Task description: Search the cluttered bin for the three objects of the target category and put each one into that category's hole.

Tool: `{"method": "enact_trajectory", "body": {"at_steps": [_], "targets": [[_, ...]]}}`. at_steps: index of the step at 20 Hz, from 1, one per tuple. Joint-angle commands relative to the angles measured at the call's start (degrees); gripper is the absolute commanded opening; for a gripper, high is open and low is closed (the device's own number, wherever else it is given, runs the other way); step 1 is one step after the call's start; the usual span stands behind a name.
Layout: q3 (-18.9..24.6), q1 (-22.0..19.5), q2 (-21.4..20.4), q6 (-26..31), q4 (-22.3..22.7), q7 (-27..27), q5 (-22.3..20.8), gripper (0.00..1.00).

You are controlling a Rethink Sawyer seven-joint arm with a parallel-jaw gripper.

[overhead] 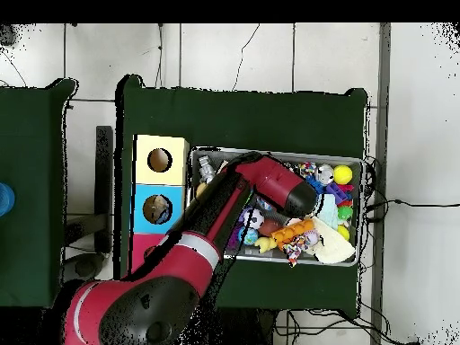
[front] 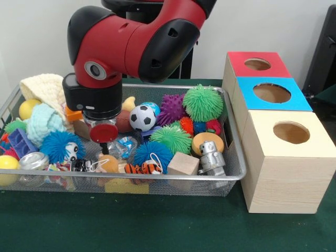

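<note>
The gripper [front: 105,148] hangs low inside the wire bin [front: 157,178], its tip down among the small toys. From across the table its end is a dark stub under the red disc, and I cannot tell whether it is apart or together. From above, the arm's own wrist covers it.

Nothing here says which category is wanted, so this is my guess: the spiky rubber puffs are the plainest set. They would be light, soft and springy. The strands give way and slide, so a hold should close deep across the middle of the ball, not on the hairs.

None of them lies beneath the gripper. The blue puff [front: 152,153] with eyes is the closest, on the side away from the boxes. Another blue puff is near the gripper on the side toward the boxes and about level with the tip. The smaller green puff [front: 170,138] sits just beyond that. The big green puff [front: 202,102] and the purple puff [front: 171,107] are further off the same way and toward the bin's back wall.

Right beside the tip is a clear crinkly packet [front: 123,146], probably slippery. Just below the tip on the near side is a small orange ball [front: 108,164].

The red hole [front: 257,64], blue hole [front: 271,93] and cream hole [front: 291,132] stand well apart from the gripper, outside the bin past its far end.
</note>
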Motion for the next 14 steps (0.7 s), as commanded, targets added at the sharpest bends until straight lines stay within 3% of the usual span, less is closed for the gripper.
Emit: {"method": "enact_trajectory", "body": {"at_steps": [1, 14], "targets": [[8.5, -0.1, 2.1, -3.1, -3.0, -6.0, -0.3, 1.0], [7.5, 0.1, 3.0, -2.2, -3.6, -4.2, -0.8, 1.0]]}}
